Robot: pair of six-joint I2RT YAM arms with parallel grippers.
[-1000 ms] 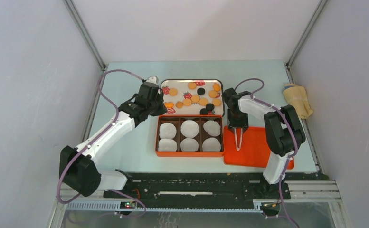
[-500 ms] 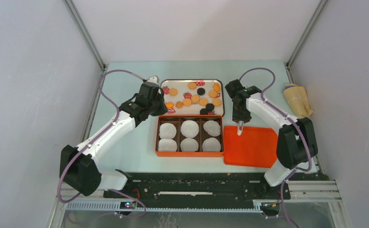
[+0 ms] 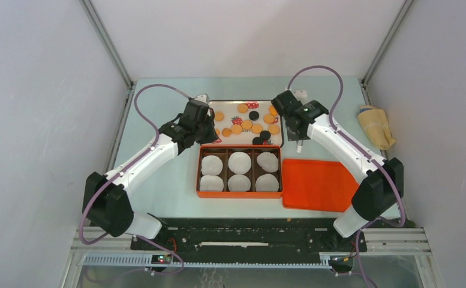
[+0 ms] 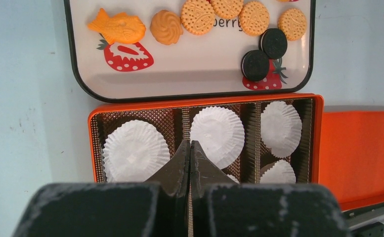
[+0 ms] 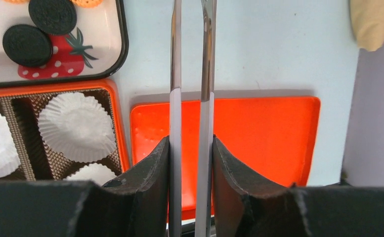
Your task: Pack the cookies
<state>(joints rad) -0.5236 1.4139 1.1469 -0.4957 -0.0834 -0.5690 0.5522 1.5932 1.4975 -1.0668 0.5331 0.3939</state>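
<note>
**Top view.** The cookies (image 3: 246, 125), orange with a few black, lie on a strawberry-printed tray (image 3: 227, 109) at the middle of the bench (image 3: 158, 174), toward its far edge. Just nearer stands an orange box (image 3: 239, 193) of six compartments, each with a white paper cup (image 3: 239, 162). An orange lid (image 3: 317, 185) lies just beside the box on its right. The left hand (image 3: 206, 135) hangs over the tray's left end, the right hand (image 3: 294, 131) at its right end. A yellowish cloth (image 3: 374, 126) lies at the right edge.

**Left wrist view.** The left hand's fingers (image 4: 177, 165) are pressed together with nothing between them, above the box's far row.

**Right wrist view.** The right hand clamps a pair of metal tongs (image 5: 175, 74). Their two arms stand slightly apart, reaching over the lid and bare bench. The tips run out of view. Two black cookies sit at the tray's near right corner.
</note>
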